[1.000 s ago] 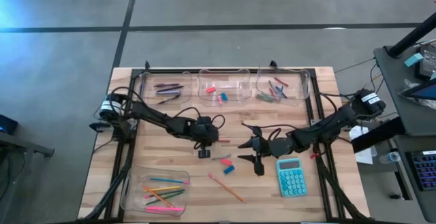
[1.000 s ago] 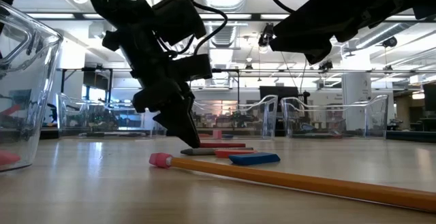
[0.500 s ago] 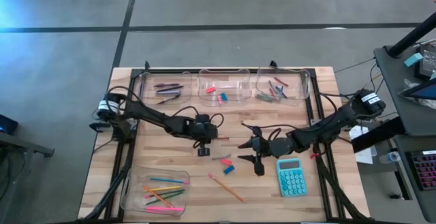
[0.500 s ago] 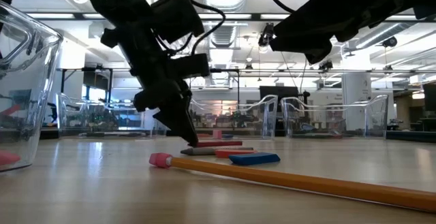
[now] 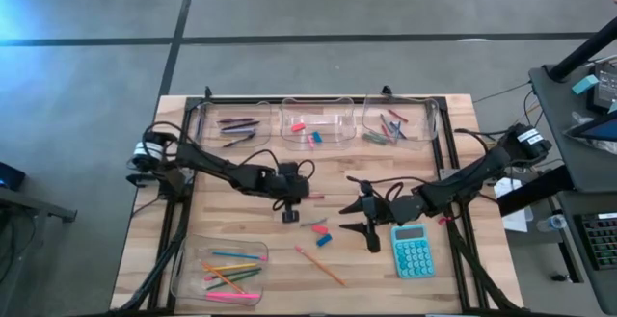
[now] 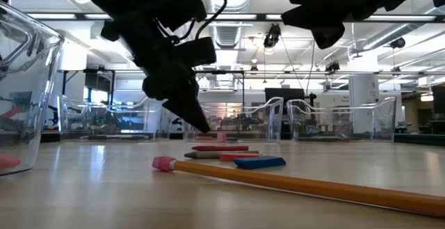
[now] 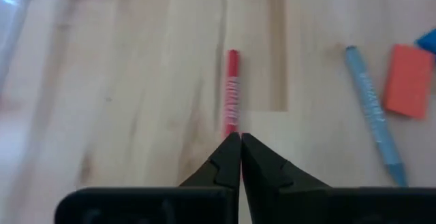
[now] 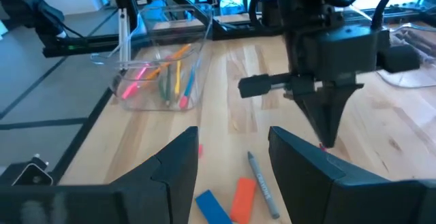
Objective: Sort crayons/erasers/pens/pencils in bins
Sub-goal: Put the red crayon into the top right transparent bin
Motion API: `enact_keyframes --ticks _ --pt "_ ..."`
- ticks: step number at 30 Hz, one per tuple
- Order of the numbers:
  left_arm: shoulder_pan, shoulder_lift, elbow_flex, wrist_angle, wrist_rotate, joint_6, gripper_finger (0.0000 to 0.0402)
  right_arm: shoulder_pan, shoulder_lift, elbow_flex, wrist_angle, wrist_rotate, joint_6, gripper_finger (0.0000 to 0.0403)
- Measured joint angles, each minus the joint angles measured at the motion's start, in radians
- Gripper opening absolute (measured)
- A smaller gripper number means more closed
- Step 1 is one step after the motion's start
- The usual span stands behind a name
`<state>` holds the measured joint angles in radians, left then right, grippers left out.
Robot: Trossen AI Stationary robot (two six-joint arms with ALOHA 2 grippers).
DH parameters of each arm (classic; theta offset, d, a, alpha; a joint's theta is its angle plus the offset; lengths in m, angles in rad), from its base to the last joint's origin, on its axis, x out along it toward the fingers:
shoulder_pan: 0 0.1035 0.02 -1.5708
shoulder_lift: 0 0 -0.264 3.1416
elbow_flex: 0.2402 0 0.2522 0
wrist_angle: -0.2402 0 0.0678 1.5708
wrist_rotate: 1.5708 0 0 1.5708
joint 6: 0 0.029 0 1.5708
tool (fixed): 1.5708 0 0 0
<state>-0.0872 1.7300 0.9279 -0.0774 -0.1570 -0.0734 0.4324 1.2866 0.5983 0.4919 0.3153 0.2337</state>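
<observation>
A red crayon lies flat on the wood; in the low view the red crayon rests on the table. My left gripper is shut with nothing between its fingers and hangs just above the crayon's near end; the low view shows my left gripper clear of the table. Beside the red crayon lie a grey crayon, an orange-red eraser and a blue eraser. My right gripper stands open above them, empty, right of centre.
Three clear bins stand along the far edge: pens, erasers, crayons. A fourth bin with pencils sits near left. An orange pencil lies near the front, and a teal calculator sits below my right arm.
My left gripper has risen from the table beside the red crayon, fingers together. The crayon has stayed lying on the wood.
</observation>
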Motion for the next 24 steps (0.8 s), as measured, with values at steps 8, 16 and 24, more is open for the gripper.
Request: enact_keyframes --ticks 8,16,24 --pt "0.001 0.044 0.001 0.113 0.046 0.0 0.0052 0.0 0.005 0.0 0.002 0.001 -0.002 0.0169" --pt "0.009 0.136 0.005 0.258 0.035 0.001 0.013 0.0 0.005 0.0 0.005 0.001 -0.009 0.0169" --pt "0.01 0.227 0.05 0.304 -0.015 -0.023 0.0141 0.0 0.005 0.0 0.004 0.001 -0.007 0.0169"
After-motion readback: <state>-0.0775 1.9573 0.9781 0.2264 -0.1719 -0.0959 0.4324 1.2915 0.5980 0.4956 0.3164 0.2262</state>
